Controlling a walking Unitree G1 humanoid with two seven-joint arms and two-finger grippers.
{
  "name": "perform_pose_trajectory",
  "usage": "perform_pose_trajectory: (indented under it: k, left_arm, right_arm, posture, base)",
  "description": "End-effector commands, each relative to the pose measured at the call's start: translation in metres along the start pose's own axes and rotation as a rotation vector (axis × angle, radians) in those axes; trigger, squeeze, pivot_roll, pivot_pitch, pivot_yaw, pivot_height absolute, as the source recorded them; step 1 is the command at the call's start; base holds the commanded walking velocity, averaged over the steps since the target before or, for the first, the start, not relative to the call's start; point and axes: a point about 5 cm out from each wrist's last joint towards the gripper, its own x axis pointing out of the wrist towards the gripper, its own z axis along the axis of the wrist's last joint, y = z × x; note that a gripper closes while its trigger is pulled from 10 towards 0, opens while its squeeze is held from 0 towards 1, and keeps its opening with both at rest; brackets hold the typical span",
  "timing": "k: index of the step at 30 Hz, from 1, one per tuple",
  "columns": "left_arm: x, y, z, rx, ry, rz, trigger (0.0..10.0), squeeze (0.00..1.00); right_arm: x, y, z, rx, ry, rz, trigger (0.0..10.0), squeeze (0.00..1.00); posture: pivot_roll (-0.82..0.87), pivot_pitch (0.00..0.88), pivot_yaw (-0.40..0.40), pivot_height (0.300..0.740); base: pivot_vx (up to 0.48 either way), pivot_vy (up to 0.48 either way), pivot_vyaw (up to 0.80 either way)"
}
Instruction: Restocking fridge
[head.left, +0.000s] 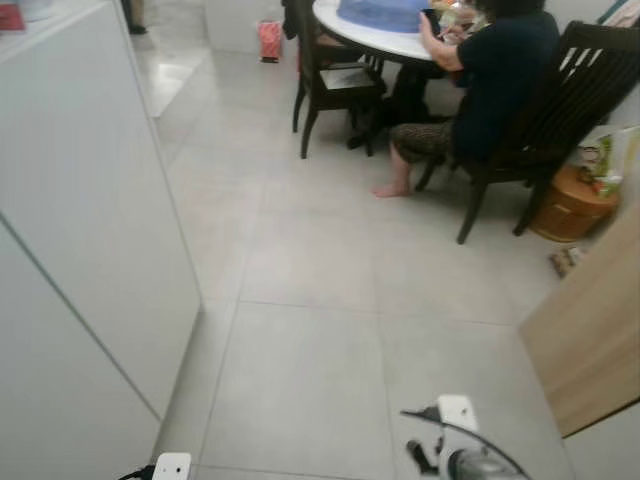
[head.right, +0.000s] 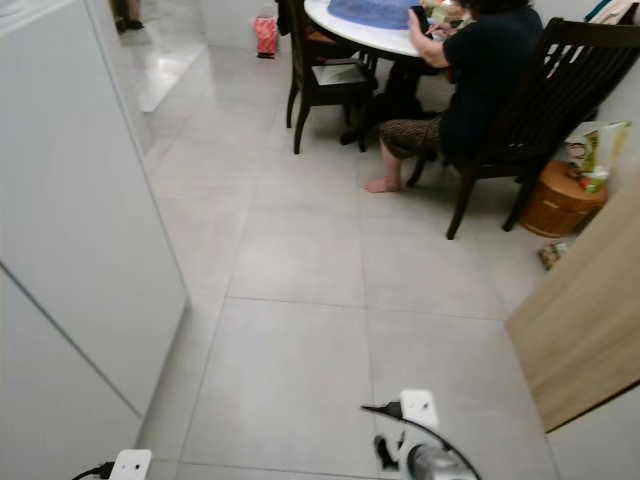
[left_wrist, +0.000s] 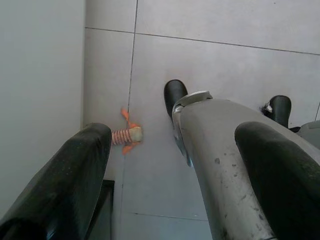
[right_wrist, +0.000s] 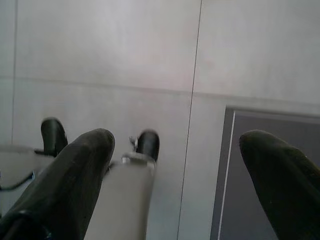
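Note:
A tall white cabinet or fridge side (head.left: 90, 200) stands close on my left, and I cannot tell which it is. Both arms hang down at my sides. My left gripper (left_wrist: 177, 135) points at the tiled floor with its two black fingers (left_wrist: 75, 180) spread wide and nothing between them. In the same way, my right gripper (right_wrist: 177, 142) hangs open and empty over the floor, beside a dark mat (right_wrist: 260, 200). My silver legs and black feet (left_wrist: 175, 95) show past the fingers.
A person (head.left: 500, 80) sits on a dark chair (head.left: 575, 100) at a round white table (head.left: 375, 35), with a bare foot (head.left: 392, 187) on the floor. A wooden panel (head.left: 590, 330) stands right, near a round wooden tub (head.left: 572, 205). A small orange striped toy (left_wrist: 127, 135) lies by the white wall.

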Motion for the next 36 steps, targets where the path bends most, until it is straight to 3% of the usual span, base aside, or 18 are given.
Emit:
perform_pose_trajectory:
  k: [1, 8, 16, 25, 27, 29, 36]
  left_arm:
    - [-0.002, -0.001, -0.019, 0.025, 0.071, -0.002, 10.0, 0.00]
    - [0.000, 0.002, 0.006, -0.015, -0.052, 0.000, 10.0, 0.00]
    - [0.000, 0.002, 0.045, 0.000, -0.223, -0.013, 10.0, 0.00]
    - [-0.005, 0.001, 0.068, -0.021, -0.388, -0.014, 10.0, 0.00]
    - [-0.006, 0.002, 0.075, -0.015, -0.417, -0.013, 10.0, 0.00]
    - [-0.008, 0.005, 0.096, -0.032, -0.473, -0.009, 10.0, 0.00]
    - [-0.014, 0.008, 0.118, -0.094, -0.585, -0.005, 10.0, 0.00]
  right_arm:
    - [-0.002, -0.009, 0.003, 0.001, -0.005, -0.023, 10.0, 0.00]
    - [-0.002, -0.008, 0.007, 0.013, -0.012, -0.030, 10.0, 0.00]
    - [-0.003, -0.008, 0.020, 0.161, -0.216, -0.094, 10.0, 0.00]
    - [-0.005, -0.007, 0.026, 0.206, -0.308, -0.081, 10.0, 0.00]
    - [-0.005, -0.006, 0.026, 0.212, -0.321, -0.078, 10.0, 0.00]
    - [-0.005, -0.006, 0.027, 0.225, -0.338, -0.079, 10.0, 0.00]
    - [-0.010, -0.008, 0.035, 0.296, -0.479, -0.086, 10.0, 0.00]
  posture:
    - [-0.03, 0.000, -0.083, 0.740]
    - [-0.03, 0.000, -0.067, 0.740]
    - [-0.04, 0.000, -0.053, 0.740]
    - [-0.04, 0.000, -0.053, 0.740]
    - [-0.04, 0.000, -0.053, 0.740]
    - [-0.05, 0.000, -0.056, 0.740]
    - [-0.06, 0.000, -0.057, 0.740]
  base:
    - [0.000, 0.000, 0.00]
    - [0.000, 0.000, 0.00]
    - [0.000, 0.000, 0.00]
    - [0.000, 0.000, 0.00]
    - [0.000, 0.000, 0.00]
    - [0.000, 0.000, 0.00]
    - [0.000, 0.000, 0.00]
